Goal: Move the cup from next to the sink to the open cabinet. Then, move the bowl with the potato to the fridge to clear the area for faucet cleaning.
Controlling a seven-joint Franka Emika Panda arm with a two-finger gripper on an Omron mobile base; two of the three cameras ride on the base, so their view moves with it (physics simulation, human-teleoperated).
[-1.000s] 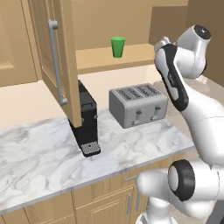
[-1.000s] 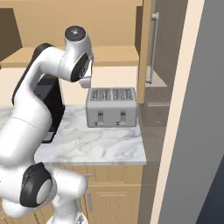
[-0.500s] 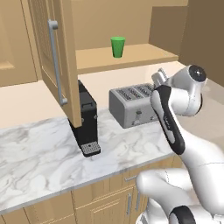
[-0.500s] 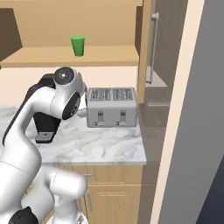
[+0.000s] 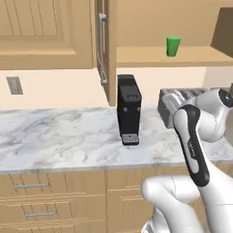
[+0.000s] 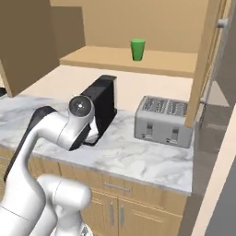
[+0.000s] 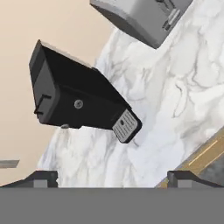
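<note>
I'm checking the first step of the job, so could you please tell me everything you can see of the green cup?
The cup is small, plain bright green and looks like plastic, with sides that taper towards the base and no handle. It stands upright, mouth up, on the light-wood shelf of the open cabinet, above the marble counter. Nothing touches it but the shelf. In the right base view it stands above the black coffee machine and the grey toaster.

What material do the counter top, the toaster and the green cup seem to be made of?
The counter top looks like polished marble: white with grey veins. The toaster seems brushed metal: flat silver-grey sides and dark slots. The green cup on the cabinet shelf looks like matte plastic, though its plain, even colour leaves this open.
</note>
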